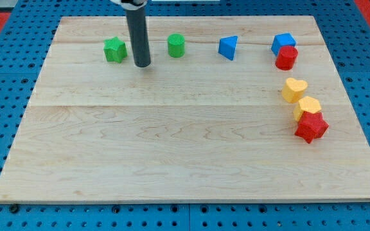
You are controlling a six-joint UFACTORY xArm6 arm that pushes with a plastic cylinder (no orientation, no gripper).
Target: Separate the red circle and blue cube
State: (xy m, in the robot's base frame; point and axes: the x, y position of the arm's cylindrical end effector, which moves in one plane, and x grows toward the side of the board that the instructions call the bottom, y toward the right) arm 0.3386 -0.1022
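Note:
The red circle (286, 58) sits at the view's upper right, touching the blue cube (282, 43) just above it. My tip (142, 65) rests on the board at the upper left, between the green star (115, 49) and the green circle (176, 45). It is far to the left of the red circle and the blue cube.
A blue triangle (228, 47) lies between the green circle and the blue cube. Down the right side stand a yellow heart (294, 90), a yellow hexagon (308, 107) and a red star (311, 126), close together. The wooden board (172, 154) lies on a blue pegboard.

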